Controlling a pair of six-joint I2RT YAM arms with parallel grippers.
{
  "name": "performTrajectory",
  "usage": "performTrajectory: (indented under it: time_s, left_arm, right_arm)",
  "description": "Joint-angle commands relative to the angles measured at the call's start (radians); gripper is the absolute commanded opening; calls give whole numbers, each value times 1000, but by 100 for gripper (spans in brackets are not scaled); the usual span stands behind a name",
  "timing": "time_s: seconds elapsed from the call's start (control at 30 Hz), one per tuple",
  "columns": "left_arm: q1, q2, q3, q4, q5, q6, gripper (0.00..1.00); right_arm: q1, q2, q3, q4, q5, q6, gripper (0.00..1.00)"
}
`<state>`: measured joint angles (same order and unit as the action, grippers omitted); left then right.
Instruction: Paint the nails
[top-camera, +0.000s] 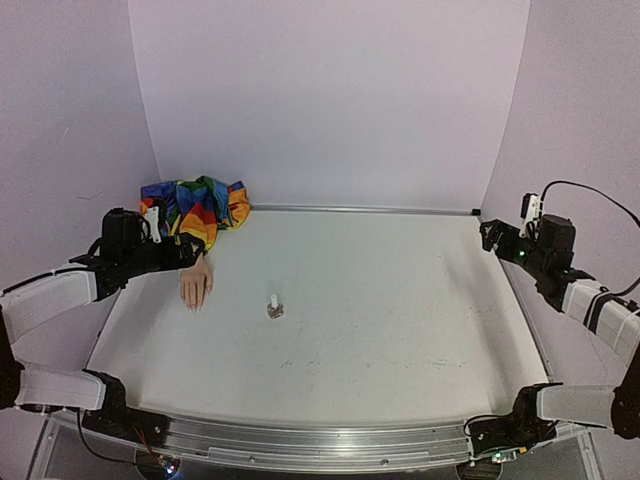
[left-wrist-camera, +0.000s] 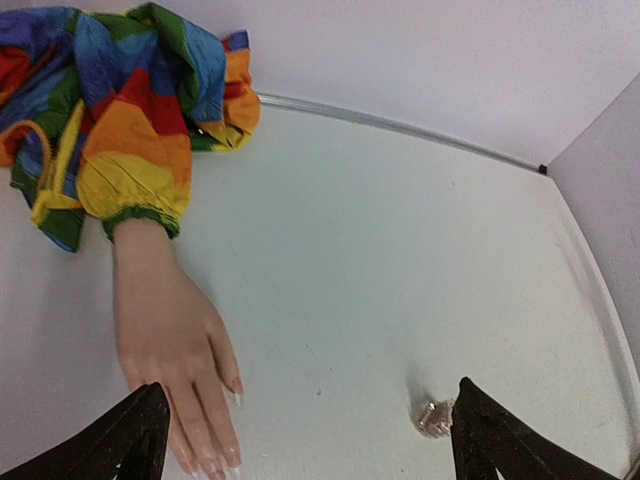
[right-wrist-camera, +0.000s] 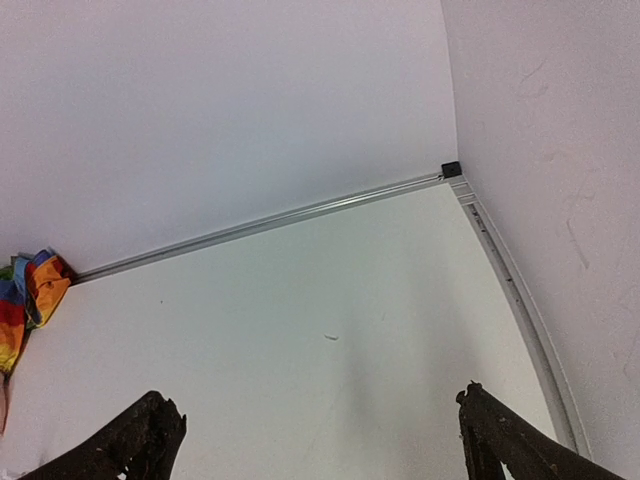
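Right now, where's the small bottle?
In the top view the bottle stands on the table, left of centre, apart from the mannequin hand to its left.

You face a white table (top-camera: 400, 320), walled on three sides
Its far edge meets the back wall (top-camera: 330, 100) at a thin metal strip (top-camera: 360, 209); lilac-tinted side walls (top-camera: 60, 120) close both flanks, and the light is soft and even

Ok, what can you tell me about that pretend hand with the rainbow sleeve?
The small pale skin-coloured mannequin hand lies flat, palm down, on the white table near its far left corner. Its fingers point toward the near edge, slightly spread, with tiny pale nails. A crumpled rainbow-striped fabric sleeve covers its wrist.
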<state>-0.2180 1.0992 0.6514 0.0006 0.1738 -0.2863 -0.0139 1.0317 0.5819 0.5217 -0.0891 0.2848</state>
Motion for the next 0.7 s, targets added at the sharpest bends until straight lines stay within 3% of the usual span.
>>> performTrajectory:
  time_s: [0.0,0.33,0.67]
  left_arm:
    - [-72,99,105,-28,87,-70,99]
    - [-280,405,323,-90,176,-106,93]
    - [-461,640,590,-425,-49,-5,77]
  right_arm:
    - [-14,36,29,54,-169,41,98]
    - [2,47,28,36,-309,60,98]
    - [165,64,75,-23,-254,26,98]
